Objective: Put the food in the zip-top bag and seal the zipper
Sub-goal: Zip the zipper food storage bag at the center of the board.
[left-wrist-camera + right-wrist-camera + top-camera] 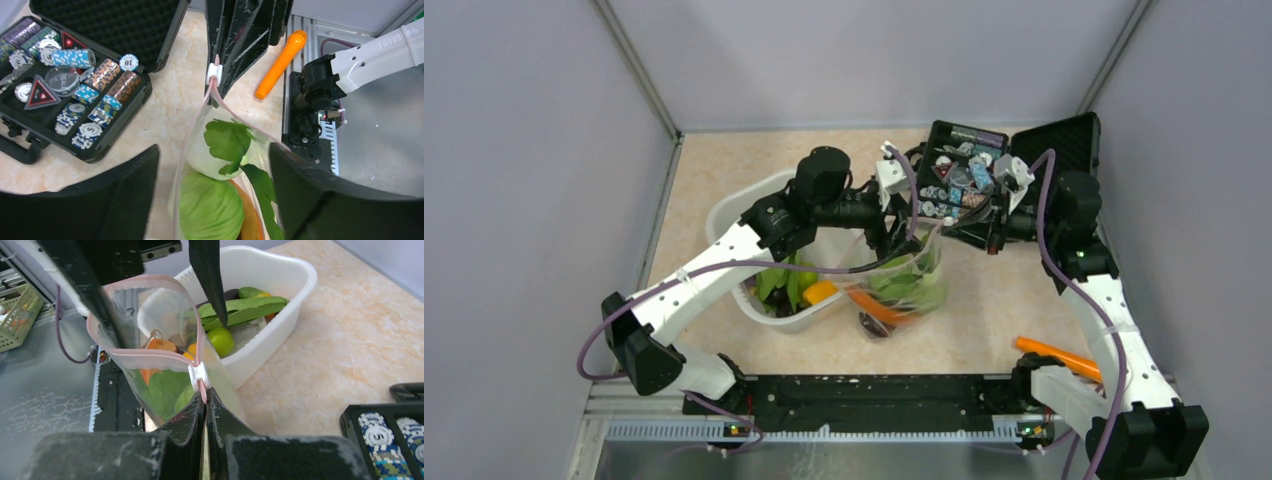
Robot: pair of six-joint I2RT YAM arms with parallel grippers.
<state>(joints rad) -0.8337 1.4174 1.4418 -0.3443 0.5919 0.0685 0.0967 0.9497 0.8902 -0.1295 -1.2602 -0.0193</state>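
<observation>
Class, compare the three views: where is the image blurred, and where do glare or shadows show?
Top external: even light, faint shadows, all sharp. Left wrist: the left tool looms blurred at the bottom, while the poker chip case is crisp. Right wrist: the right tool, shut on the zipper, is soft and grainy; the zip-top bag is in focus.

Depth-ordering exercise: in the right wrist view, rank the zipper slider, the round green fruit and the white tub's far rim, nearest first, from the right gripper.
1. zipper slider, at the right gripper's fingertips.
2. round green fruit, behind the bag.
3. white tub's far rim, top right.
</observation>
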